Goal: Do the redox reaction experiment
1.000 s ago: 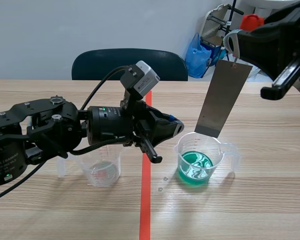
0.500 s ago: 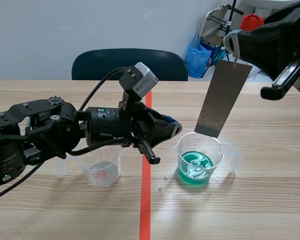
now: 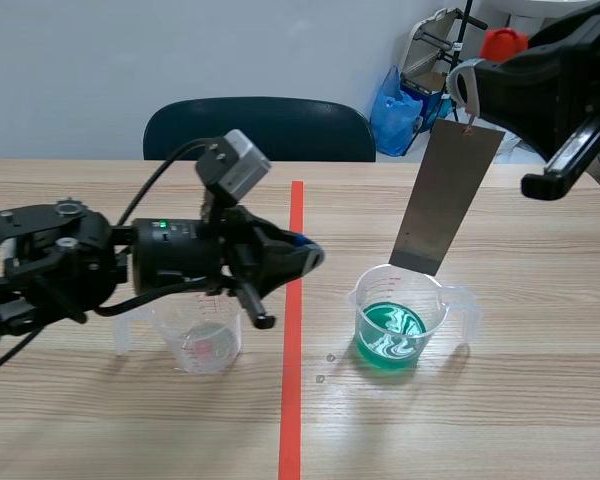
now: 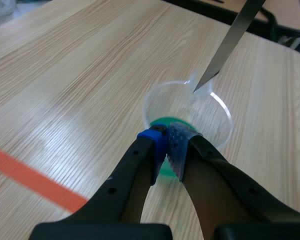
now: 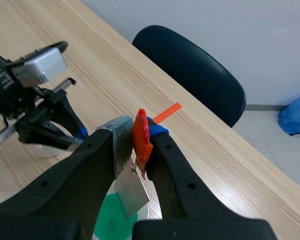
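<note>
- Left tool (image 3: 302,254), closed on nothing, hovers at two o'clock of the clear beaker (image 3: 202,338).
- Green-solution beaker (image 3: 400,322) stands on the desk (image 3: 500,420).
- Right tool (image 5: 138,131) pinches an orange clip (image 5: 141,137). It hangs the metal strip (image 3: 448,195) at that beaker's twelve o'clock: thin, stiff, likely light and best held by the clip.

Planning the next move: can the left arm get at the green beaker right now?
Probably yes: the left pincer sits close beside the green beaker, nothing between them. It is shut, though, and the strip hangs over the rim.
</note>
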Tool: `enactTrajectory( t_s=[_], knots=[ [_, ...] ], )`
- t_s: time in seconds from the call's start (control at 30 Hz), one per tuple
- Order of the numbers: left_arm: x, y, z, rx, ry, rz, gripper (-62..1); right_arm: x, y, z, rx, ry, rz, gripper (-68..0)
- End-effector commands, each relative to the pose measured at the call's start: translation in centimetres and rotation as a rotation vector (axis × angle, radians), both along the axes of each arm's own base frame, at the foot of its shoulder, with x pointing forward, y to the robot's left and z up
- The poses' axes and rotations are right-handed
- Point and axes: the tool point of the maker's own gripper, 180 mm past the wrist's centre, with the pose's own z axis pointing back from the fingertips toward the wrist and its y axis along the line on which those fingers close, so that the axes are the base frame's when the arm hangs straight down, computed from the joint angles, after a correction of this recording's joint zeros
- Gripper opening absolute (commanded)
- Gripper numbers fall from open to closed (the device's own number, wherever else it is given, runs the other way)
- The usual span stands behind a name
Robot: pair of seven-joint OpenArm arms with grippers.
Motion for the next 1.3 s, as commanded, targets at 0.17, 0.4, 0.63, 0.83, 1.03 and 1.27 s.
enactTrajectory(
  t_s=[0.17, 0.4, 0.63, 0.83, 1.03, 1.27],
  knots=[
    [-0.7, 8.8, 2.4, -0.046, -0.010, 0.109, -58.3, 0.0, 0.2, 1.1, 0.014, -0.034, 0.011, -65.6],
    [-3.6, 18.3, 2.8, 0.009, -0.018, 0.250, -58.2, 0.0, 0.2, 1.1, 0.014, -0.034, 0.011, -65.6],
    [-9.5, 23.3, 0.5, 0.064, 0.038, 0.346, -58.2, 0.0, 0.2, 1.1, 0.014, -0.034, 0.011, -65.6],
    [-15.6, 25.6, -0.9, 0.087, 0.029, 0.464, -58.2, -0.1, 0.3, 1.1, 0.013, -0.034, 0.014, -65.6],
    [-21.1, 26.9, -0.4, 0.087, 0.006, 0.562, -57.7, -0.1, 0.3, 1.1, 0.013, -0.034, 0.015, -65.6],
    [-26.1, 27.8, 1.1, 0.078, 0.021, 0.635, -48.5, -0.1, 0.3, 1.1, 0.012, -0.034, 0.015, -65.6]
  ],
)
